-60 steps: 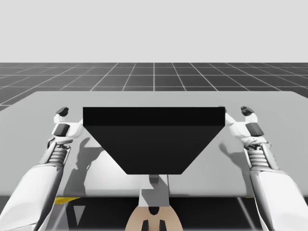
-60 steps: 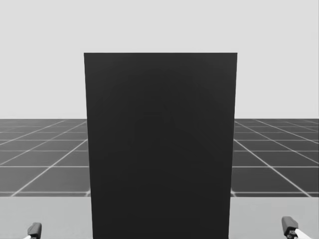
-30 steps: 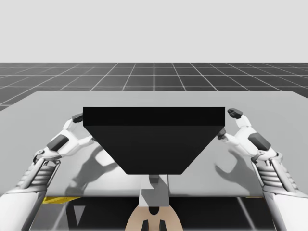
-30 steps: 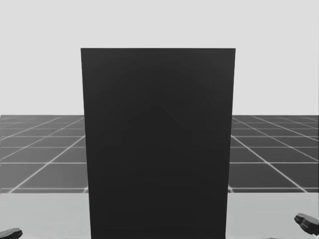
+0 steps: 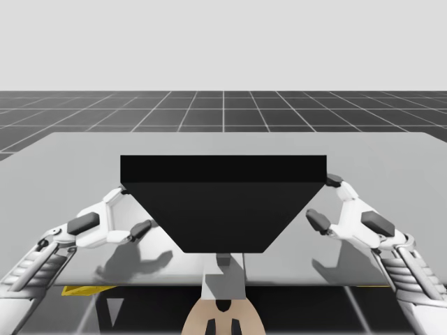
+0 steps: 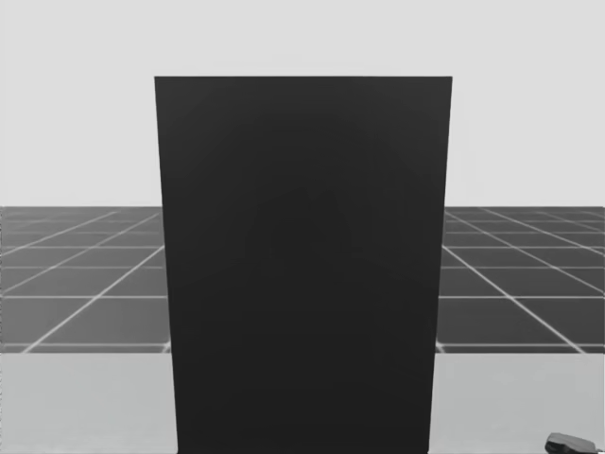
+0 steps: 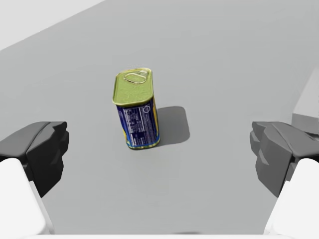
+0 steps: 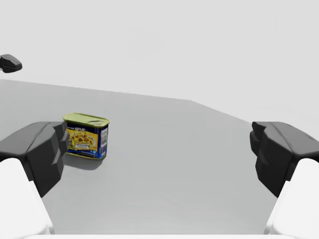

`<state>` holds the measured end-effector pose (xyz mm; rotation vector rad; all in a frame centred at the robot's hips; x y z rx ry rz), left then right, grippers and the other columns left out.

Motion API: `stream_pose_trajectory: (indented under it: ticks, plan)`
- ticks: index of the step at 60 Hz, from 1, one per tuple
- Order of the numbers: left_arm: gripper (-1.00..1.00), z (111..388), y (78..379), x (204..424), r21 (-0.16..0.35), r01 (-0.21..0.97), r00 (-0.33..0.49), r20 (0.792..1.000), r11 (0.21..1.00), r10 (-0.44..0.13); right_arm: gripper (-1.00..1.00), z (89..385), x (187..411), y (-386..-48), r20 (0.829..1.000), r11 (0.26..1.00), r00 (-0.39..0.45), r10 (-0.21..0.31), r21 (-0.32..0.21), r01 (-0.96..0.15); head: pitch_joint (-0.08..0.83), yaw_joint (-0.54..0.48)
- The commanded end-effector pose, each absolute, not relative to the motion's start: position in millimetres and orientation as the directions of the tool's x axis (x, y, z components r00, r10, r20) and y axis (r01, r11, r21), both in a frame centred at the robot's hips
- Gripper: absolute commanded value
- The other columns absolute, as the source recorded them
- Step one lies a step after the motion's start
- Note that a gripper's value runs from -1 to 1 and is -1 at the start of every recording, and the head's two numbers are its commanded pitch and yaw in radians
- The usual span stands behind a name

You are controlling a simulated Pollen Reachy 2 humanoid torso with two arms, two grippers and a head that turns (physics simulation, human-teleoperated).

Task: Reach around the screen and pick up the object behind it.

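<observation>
Grey table (image 5: 391, 150), dark gridded floor (image 5: 223, 108), pale blank backdrop

Left claw (image 5: 130, 211) and right claw (image 5: 326, 202) hover, fingers spread.

White arms (image 5: 418, 279), ribbed grey wrists (image 5: 31, 264), black pads (image 7: 45, 149) on white claw fingers (image 7: 20, 201).

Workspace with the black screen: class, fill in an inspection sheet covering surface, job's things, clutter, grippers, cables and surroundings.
Surface: grey table, flat.
Job's things: black screen upright mid-table; blue rectangular can with a yellow-green lid, standing upright ahead of both grippers, untouched.
Clutter: nothing seen.
Grippers: left gripper and right gripper both open, one at each side of the screen, apart from the can.
Cables: nothing seen.
Surroundings: dark grid floor, pale grey backdrop.
</observation>
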<state>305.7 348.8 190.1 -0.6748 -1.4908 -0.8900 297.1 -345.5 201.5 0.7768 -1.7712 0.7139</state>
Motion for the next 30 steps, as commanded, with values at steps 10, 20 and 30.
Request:
stream_pose_trajectory:
  ticks: [10, 20, 30]
  plan:
    - [-1.00, 175, 336, 352, 0.115, 0.849, -0.057, 0.990, 0.516, -0.128, -1.00, 189, 302, -341, 0.924, 0.564, -0.317, -0.213, -0.149, -0.812, 0.031, 0.03]
    - [-1.00, 167, 334, 379, 0.085, 0.834, -0.018, 0.992, 0.545, -0.128, -1.00, 187, 302, -340, 0.922, 0.565, -0.326, -0.208, -0.159, -0.809, 0.039, 0.04]
    - [-1.00, 154, 308, 397, 0.091, 0.843, -0.001, 0.986, 0.530, -0.167, -1.00, 184, 302, -336, 0.920, 0.562, -0.336, -0.203, -0.171, -0.809, 0.045, 0.04]
